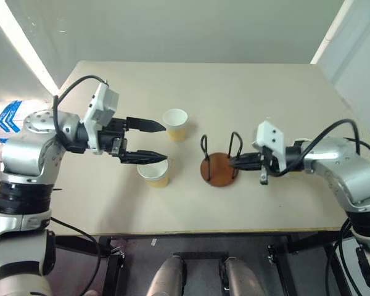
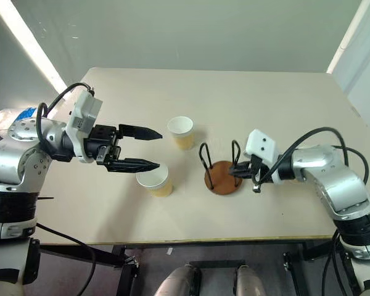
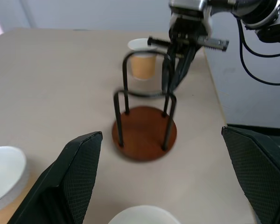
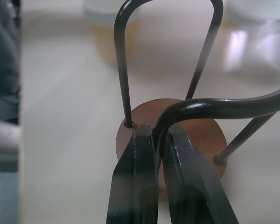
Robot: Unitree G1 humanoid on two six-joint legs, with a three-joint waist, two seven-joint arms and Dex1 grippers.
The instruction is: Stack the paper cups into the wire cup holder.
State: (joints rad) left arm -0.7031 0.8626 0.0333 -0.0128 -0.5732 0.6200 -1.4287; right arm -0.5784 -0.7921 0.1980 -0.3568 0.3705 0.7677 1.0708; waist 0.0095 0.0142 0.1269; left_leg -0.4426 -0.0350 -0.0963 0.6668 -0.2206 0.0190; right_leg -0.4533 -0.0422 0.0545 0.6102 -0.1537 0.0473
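The wire cup holder (image 1: 217,172), a reddish-brown disc with two black wire loops, stands at mid-table. My right gripper (image 1: 235,163) is shut on one loop; in the right wrist view the black fingers (image 4: 136,186) pinch the wire just above the disc (image 4: 196,126). Two paper cups stand upright to its left, one farther back (image 1: 175,124) and one nearer (image 1: 155,172). My left gripper (image 1: 164,142) hovers open beside them, empty, one finger by each cup. The left wrist view shows another cup (image 3: 143,63) beyond the holder (image 3: 144,135), by the right gripper (image 3: 176,77).
The tan table (image 1: 265,98) has free room at the back and along its right side. Its front edge runs close below the holder and the near cup. A blue and white item (image 1: 9,116) lies off the table's left side.
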